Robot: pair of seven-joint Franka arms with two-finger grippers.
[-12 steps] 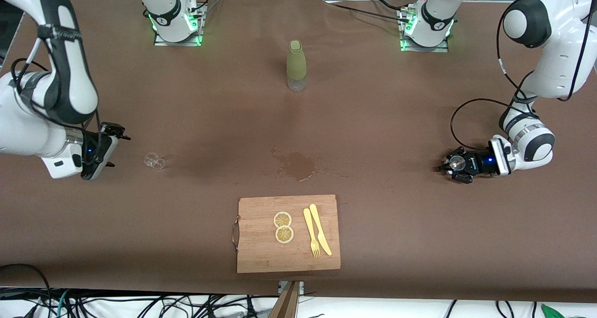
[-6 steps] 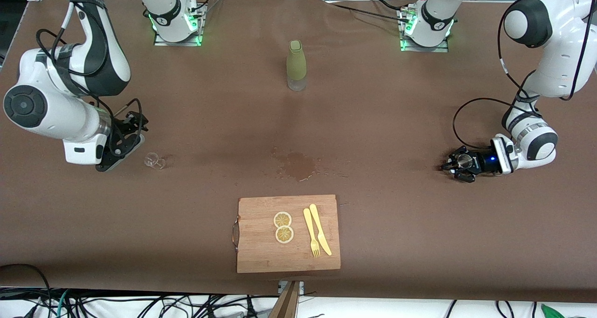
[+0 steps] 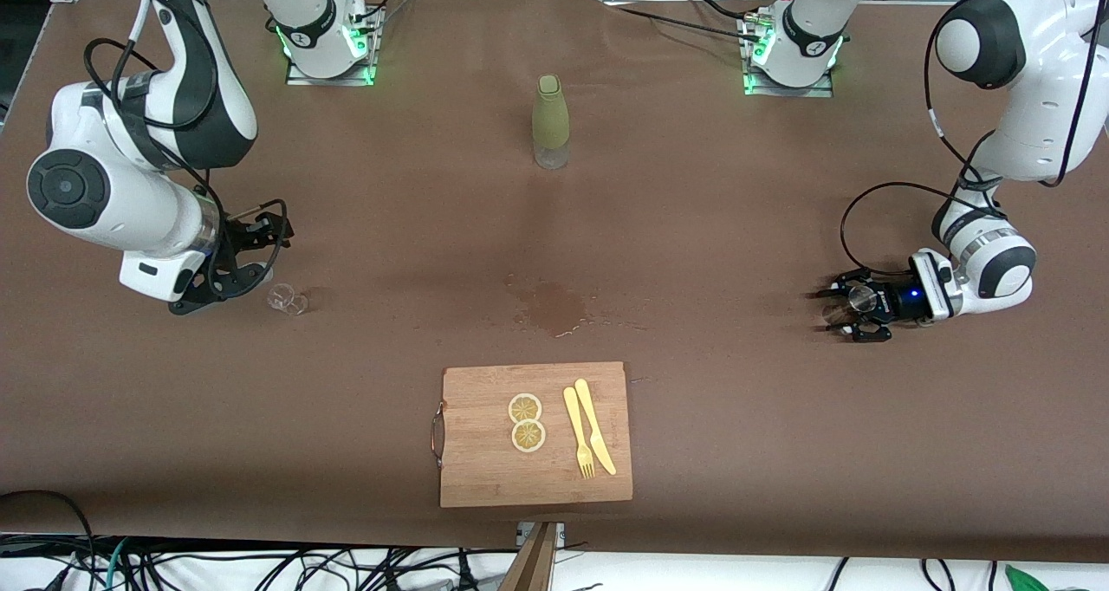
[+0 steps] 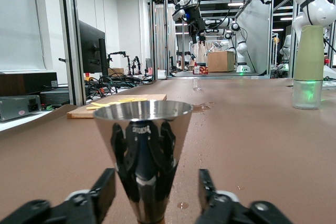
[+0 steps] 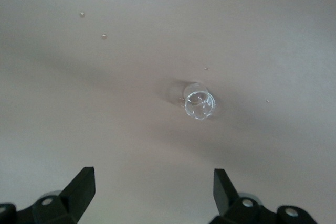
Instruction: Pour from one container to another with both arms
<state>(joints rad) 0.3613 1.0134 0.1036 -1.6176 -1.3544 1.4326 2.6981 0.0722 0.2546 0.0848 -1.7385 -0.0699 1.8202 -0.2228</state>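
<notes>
- Cutting board: lower centre of the front view, nearest the front camera. It carries two lemon slices, with a yellow fork and knife lying side by side just beside them.
- Wet patch: centre of the frame on the brown table, just above the board, between the two grippers' areas.
- Left gripper: mid-height at the left arm's end, low at the table. Its claw is released; in the left wrist view both fingers flank the metal cup with a gap on each side. The cup stands upright.
- Right gripper: mid-height at the right arm's end. Its claw is spread wide and grasps nothing; it hovers just beside the small clear glass, which sits on the table.
- Green bottle: upper centre, upright, well apart from both grippers and farthest from the camera.
</notes>
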